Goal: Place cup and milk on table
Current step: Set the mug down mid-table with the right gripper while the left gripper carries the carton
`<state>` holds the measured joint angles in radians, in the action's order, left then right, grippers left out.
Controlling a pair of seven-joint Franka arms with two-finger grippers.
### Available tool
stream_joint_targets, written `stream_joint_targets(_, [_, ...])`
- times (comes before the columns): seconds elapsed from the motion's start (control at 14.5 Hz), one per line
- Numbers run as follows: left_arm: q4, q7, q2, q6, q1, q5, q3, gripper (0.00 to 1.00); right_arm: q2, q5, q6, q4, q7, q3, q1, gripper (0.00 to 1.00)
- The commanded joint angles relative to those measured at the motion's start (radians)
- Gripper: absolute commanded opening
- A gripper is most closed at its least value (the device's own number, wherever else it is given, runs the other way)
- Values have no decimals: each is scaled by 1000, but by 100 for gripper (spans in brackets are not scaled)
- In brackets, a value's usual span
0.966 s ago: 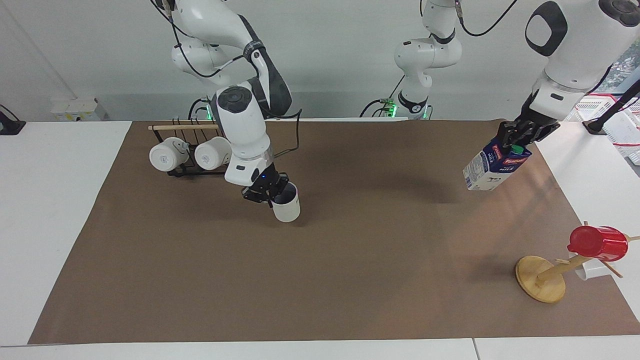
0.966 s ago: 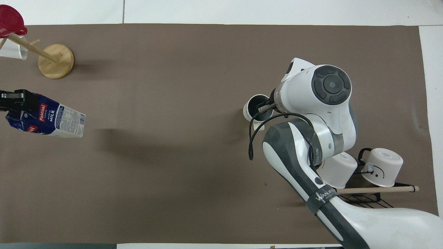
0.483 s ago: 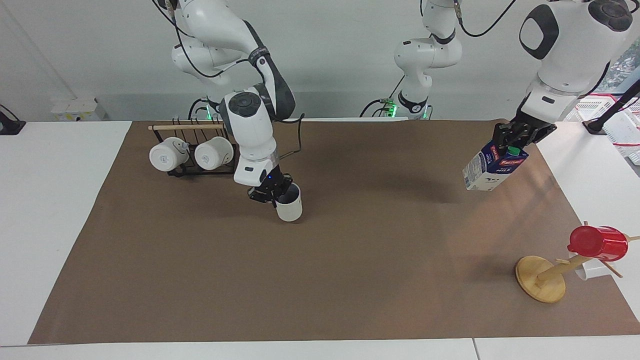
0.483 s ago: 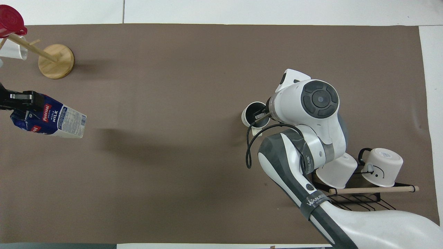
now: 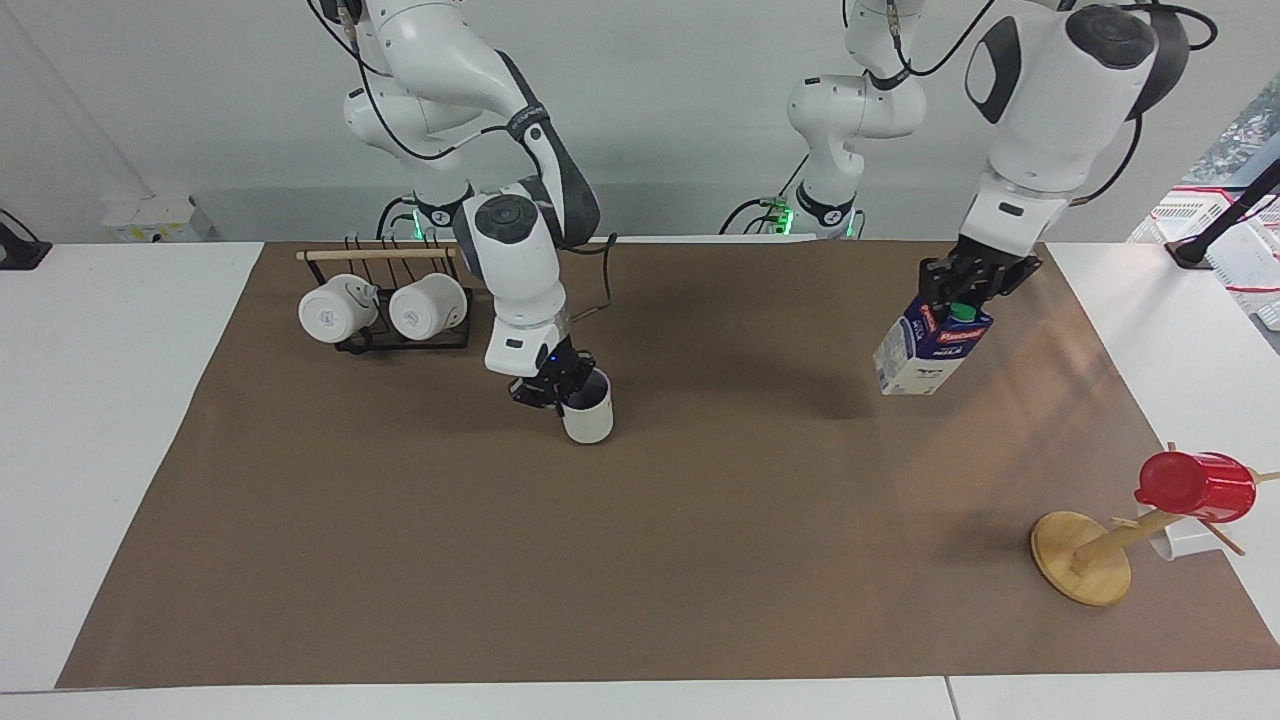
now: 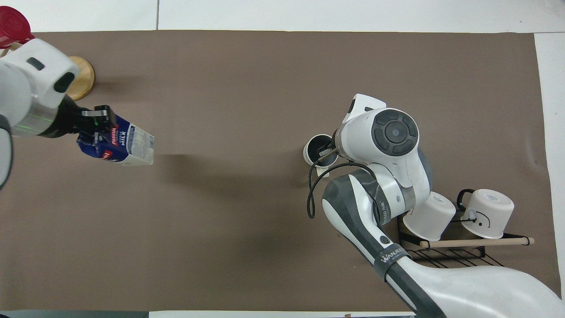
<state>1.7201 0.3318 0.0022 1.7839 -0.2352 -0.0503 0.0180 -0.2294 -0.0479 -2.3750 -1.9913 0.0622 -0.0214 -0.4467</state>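
My right gripper (image 5: 558, 392) (image 6: 329, 149) is shut on the rim of the off-white cup (image 5: 588, 420) (image 6: 314, 150). It holds the cup upright, low over the brown paper of the table (image 5: 640, 560) (image 6: 247, 79), beside the mug rack; I cannot tell whether the cup touches the paper. My left gripper (image 5: 965, 298) (image 6: 99, 126) is shut on the top of the milk (image 5: 922, 352) (image 6: 130, 145). The blue and white carton hangs tilted in the air over the paper, toward the left arm's end.
A black wire rack (image 5: 400, 340) (image 6: 459, 254) with two white mugs stands near the right arm's base. A wooden mug tree (image 5: 1082, 557) (image 6: 83, 81) with a red cup (image 5: 1195, 487) (image 6: 13, 31) stands toward the left arm's end, far from the robots' bases.
My left gripper has carried the milk toward the table's middle, and the carton hangs more upright. My right gripper has shifted the cup slightly toward the left arm's end and lower.
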Motion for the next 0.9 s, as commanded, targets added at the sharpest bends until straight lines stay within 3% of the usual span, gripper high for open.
stream_joint_targets(0.0, [-14, 159, 59, 49, -126, -40, -10, 0, 8, 17, -16, -12, -19, -3, -1, 38])
stream_joint_targets(0.07, [-17, 224, 85, 63, -171, -74, -9, 0, 8, 17, -16, -12, -24, -3, -1, 99])
stream_joint_targets(0.28, [-39, 390, 142, 120, -278, -106, -9, 0, 13, 16, 19, 32, -47, -8, 20, 100])
stream_joint_targets(0.55, [-141, 528, 263, 134, -398, -106, -9, 0, 45, 22, 276, 228, -185, -17, 106, 100])
stream_joint_targets(0.83, [-181, 593, 312, 143, -479, -106, -10, 0, 160, 59, 387, 266, -223, -15, 277, 100])
